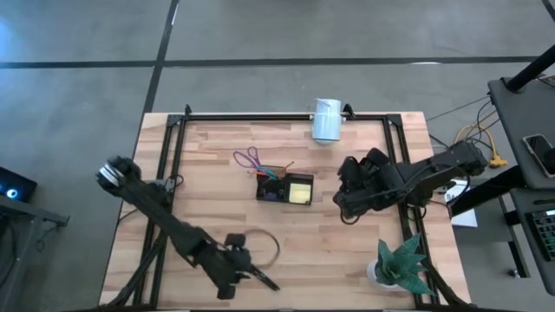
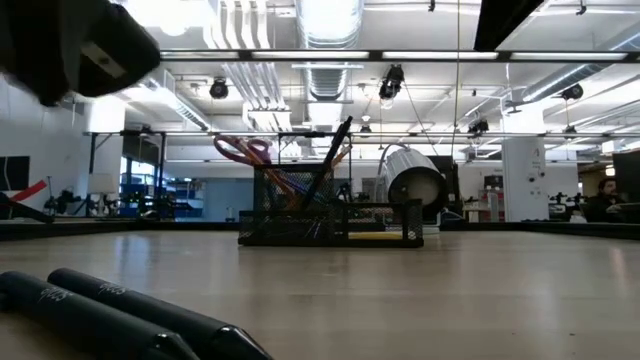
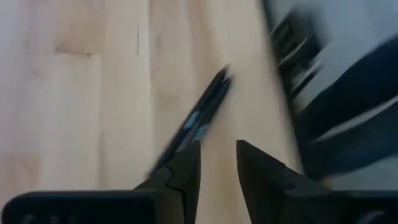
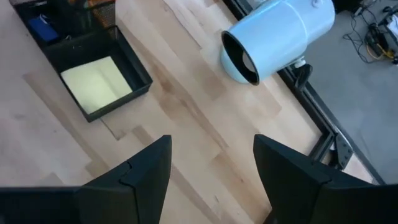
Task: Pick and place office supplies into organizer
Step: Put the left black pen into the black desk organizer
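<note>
- Looking at the small black rectangular mesh organizer [image 1: 284,188] as the landmark: it sits mid-table on the pale butcher-block wooden tabletop [image 1: 217,217], and most supplies are already in it.
- The yellow square sticky-note pad [image 1: 301,191] lies flat in the compartment on the right arm's side, and the purple-handled scissors [image 1: 250,159] stick out of the end on the left arm's side, handles up. A dark slanted pen [image 2: 334,150] stands in the mesh cup too.
- The leftover pieces are two slim black glossy pen-like sticks [image 1: 264,279], well away from the organizer toward the table's near edge, on the left arm's side.
- The left gripper [image 3: 217,165] is right over those sticks. In the left wrist view the sticks' long axis runs diagonally ahead from the fingers, one end right at the fingertips [image 3: 189,165]. The jaws stand a narrow gap apart with nothing between them, so not clamped on anything.
- My guess: the grab hinges on lining that gap across a stick's axis, since it's thin, smooth and lies flat on the wood.
- The right gripper [image 4: 211,168] hangs just beside the organizer on its sticky-note side, fingers spread wide and empty. It's nearer the organizer, the left is nearer the sticks.
- A pale blue-white smooth cylinder [image 1: 327,120] lies on its side beyond the organizer by the black metal frame rail [image 1: 260,115], and a green spiky plant [image 1: 403,263] sits at the near corner.
</note>
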Robot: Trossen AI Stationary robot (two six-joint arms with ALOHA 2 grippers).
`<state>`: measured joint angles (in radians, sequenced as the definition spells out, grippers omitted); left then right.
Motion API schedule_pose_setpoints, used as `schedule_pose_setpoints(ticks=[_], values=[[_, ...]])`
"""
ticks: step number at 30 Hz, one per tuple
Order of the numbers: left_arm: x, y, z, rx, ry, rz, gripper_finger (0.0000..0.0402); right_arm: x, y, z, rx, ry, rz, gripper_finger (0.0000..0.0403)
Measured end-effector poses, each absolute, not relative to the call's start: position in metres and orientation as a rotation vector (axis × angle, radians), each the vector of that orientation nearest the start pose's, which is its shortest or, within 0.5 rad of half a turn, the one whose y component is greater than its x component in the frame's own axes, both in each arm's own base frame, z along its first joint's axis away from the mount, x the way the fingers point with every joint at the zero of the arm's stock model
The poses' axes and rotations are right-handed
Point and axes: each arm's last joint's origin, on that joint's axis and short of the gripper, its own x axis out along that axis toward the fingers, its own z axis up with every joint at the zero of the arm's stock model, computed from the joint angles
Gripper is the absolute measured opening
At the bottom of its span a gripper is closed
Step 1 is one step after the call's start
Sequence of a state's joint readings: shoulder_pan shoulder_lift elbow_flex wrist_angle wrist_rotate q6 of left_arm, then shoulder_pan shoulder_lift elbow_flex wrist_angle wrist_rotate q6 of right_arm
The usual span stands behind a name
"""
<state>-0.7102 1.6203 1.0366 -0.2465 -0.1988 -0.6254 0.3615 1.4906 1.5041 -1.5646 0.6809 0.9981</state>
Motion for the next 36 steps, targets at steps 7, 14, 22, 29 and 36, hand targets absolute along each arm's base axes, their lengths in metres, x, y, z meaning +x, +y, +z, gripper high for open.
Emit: schedule_pose_setpoints(ticks=[7, 14, 22, 29, 36], values=[[0.283, -0.232, 0.185, 0.051, 0.979, -0.204, 0.0084, 0.233, 0.07, 0.326, 0.084, 1.102, -0.842, 0.0219], [0.283, -0.237, 0.177, 0.144, 0.995, -0.278, 0.0084, 0.231, 0.072, 0.317, 0.086, 1.147, -0.838, 0.0219], [0.277, -0.234, 0.167, 0.148, 1.035, -0.295, 0.0084, 0.23, 0.072, 0.312, 0.071, 1.161, -0.847, 0.0219], [0.275, -0.221, 0.153, 0.178, 1.071, -0.264, 0.0084, 0.229, 0.071, 0.308, 0.058, 1.164, -0.854, 0.0219], [0.277, -0.218, 0.15, 0.16, 1.059, -0.279, 0.0084, 0.23, 0.071, 0.308, 0.058, 1.164, -0.854, 0.0219]])
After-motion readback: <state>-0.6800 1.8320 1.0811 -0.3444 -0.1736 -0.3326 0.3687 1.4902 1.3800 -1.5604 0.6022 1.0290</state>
